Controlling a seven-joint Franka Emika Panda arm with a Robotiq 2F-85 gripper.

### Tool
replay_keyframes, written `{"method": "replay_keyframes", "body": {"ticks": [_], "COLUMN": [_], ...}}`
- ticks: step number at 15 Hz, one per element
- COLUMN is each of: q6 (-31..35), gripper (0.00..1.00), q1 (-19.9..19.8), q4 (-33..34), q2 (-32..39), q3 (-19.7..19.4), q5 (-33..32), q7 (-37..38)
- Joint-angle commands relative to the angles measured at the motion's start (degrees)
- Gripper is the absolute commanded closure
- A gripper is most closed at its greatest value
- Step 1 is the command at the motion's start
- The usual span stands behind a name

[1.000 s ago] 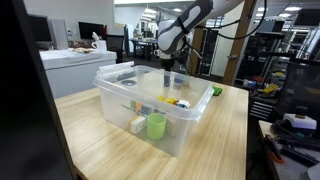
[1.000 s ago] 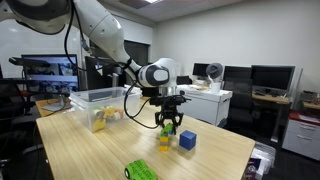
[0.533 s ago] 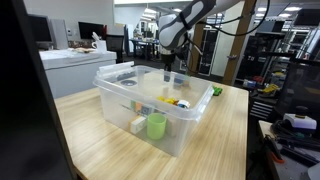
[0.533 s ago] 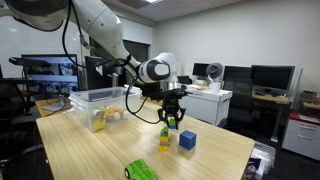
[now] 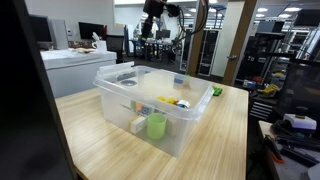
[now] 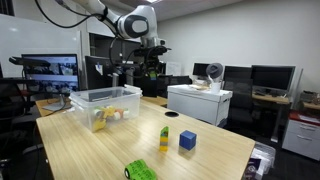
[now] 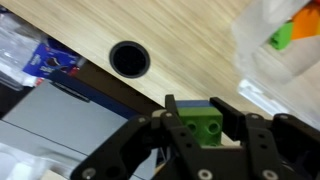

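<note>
Because the gripper [image 7: 205,118] pinches the green block [image 7: 207,128] only by its sides, high above the table [image 7: 190,40], a slip looks like the main risk. Judging from the wrist view, the block would fall a long way, land near the table's edge beside the round hole [image 7: 128,58], and might bounce off to the floor. The jaws stand narrow, closed on the block. It is small and bright green, apparently a toy brick, with a paler blue-grey face behind it. The clear bin [image 7: 262,55] lies off to one side.
</note>
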Motion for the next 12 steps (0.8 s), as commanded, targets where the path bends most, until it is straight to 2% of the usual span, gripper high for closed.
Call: {"method": "replay_keyframes", "body": {"ticks": [1, 4, 6, 7, 8, 10, 12], "q6": [-4.4, -11.8, -17.6, -20.1, -22.7, -25.2, -25.9], "gripper": [0.86, 0.86, 0.86, 0.36, 0.34, 0.23, 0.08], "q1": [1.3, 3.9, 5.6, 6.4, 7.0, 8.1, 8.6], "q4": [-12.0, -17.4, -19.6, -20.4, -20.7, -20.9, -19.4], "q2": [-10.9, -14.9, -16.5, -17.1, -17.4, -17.5, -16.2], "q3": [1.4, -0.2, -1.6, -2.2, -2.8, -3.8, -4.9], "q5": [8.3, 12.6, 12.1, 11.4, 10.9, 9.7, 9.5], "q7": [-9.4, -17.1, -21.7, -23.9, -26.3, -30.5, -31.5]}}
